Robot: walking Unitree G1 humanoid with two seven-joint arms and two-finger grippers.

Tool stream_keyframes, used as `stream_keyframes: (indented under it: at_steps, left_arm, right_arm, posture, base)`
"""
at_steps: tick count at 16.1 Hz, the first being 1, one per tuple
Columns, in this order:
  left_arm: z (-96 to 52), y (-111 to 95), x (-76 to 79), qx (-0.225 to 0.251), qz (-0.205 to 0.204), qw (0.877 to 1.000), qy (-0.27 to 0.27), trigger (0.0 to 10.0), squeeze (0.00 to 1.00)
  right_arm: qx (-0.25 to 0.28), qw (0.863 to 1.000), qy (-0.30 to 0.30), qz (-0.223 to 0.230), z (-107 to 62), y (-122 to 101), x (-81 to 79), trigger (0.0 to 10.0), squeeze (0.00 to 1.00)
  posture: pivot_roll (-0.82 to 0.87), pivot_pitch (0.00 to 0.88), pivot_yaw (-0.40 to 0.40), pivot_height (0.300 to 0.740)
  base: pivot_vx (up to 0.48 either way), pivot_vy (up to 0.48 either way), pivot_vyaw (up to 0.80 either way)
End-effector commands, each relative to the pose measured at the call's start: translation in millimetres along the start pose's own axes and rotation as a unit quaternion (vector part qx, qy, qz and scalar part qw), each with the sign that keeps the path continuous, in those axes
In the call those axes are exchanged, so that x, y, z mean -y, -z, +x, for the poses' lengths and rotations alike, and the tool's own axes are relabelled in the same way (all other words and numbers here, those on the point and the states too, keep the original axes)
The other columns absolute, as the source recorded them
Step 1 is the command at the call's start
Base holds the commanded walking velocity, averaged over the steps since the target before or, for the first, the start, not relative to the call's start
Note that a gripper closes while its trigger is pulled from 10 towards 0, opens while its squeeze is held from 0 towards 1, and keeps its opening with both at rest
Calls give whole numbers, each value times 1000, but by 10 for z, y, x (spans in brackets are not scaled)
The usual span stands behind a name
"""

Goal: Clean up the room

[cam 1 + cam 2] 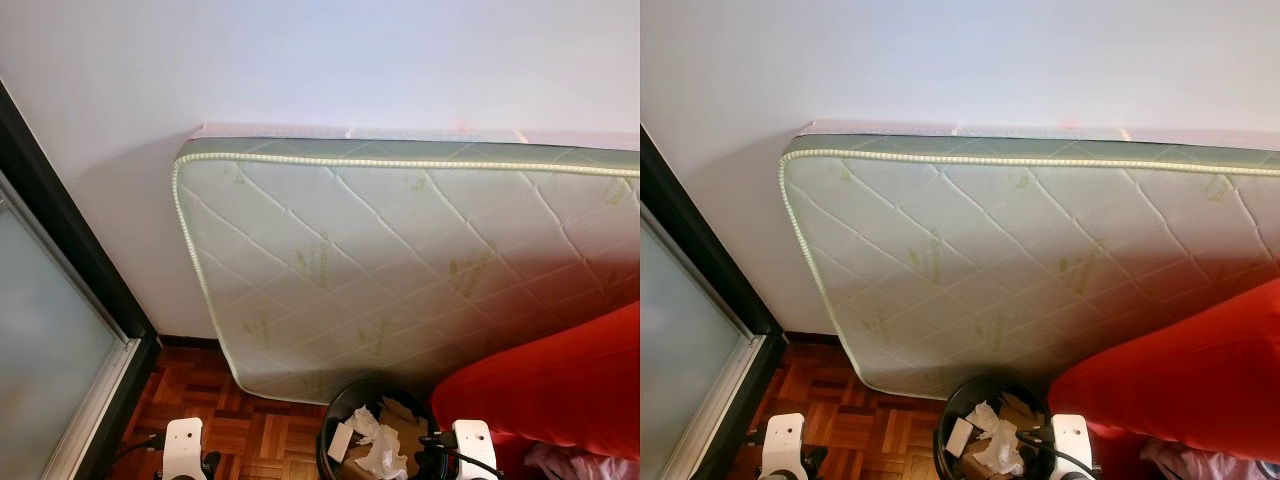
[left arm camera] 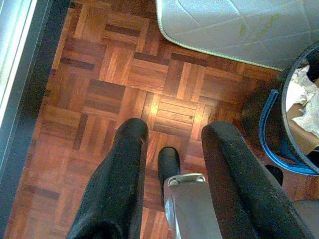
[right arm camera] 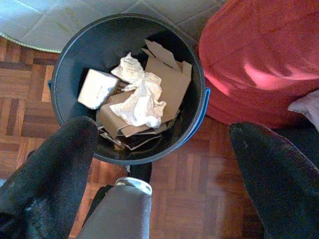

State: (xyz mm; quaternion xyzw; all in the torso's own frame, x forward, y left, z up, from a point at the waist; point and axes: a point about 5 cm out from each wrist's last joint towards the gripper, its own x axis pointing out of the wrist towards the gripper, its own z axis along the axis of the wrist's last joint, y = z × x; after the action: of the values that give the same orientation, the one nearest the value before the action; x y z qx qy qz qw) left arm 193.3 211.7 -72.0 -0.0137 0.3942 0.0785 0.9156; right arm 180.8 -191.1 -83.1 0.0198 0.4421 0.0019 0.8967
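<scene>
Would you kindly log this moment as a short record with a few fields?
floor: wooden parquet
bin: dark round bin with blue handle, on the floor beside the red cushion
bin contents: crumpled paper, torn cardboard, small white box
mattress: quilted mattress leaning on the wall
left gripper: fingers open, above bare floor
right gripper: fingers open, above the bin's rim
</scene>
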Motion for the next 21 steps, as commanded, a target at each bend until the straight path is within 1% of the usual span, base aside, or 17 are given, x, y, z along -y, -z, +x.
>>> stream_keyframes:
  at_steps: [1, 6, 13, 20, 21]
  left_arm:
    - [-10, 51, -18, -13, 0, 1000, -1, 10000, 0]
    - [-16, 63, -43, -12, -8, 1000, -5, 10000, 0]
    - [-32, 105, -90, -18, -10, 1000, -9, 10000, 0]
    - [-47, 164, -86, -29, -11, 999, -10, 10000, 0]
    - [-49, 170, -89, -29, -11, 999, -10, 10000, 0]
  right_arm:
    - [-9, 1000, 5, 0, -7, 27, 32, 10000, 0]
    - [-10, 1000, 9, 4, -9, 27, 49, 10000, 0]
    - [-14, 1000, 18, 13, -38, 85, 131, 10000, 0]
    - [-15, 1000, 20, 19, -57, 125, 167, 10000, 0]
    - [-14, 1000, 19, 20, -57, 124, 164, 10000, 0]
  posture:
    - [4, 36, -18, 740]
    - [19, 35, -20, 740]
    - [18, 39, -15, 740]
    - [13, 48, -21, 740]
    - [6, 52, -23, 740]
  base:
    - [-240, 0, 0]
    - [-199, 0, 0]
    - [-260, 0, 0]
    - [-276, 0, 0]
    - [0, 0, 0]
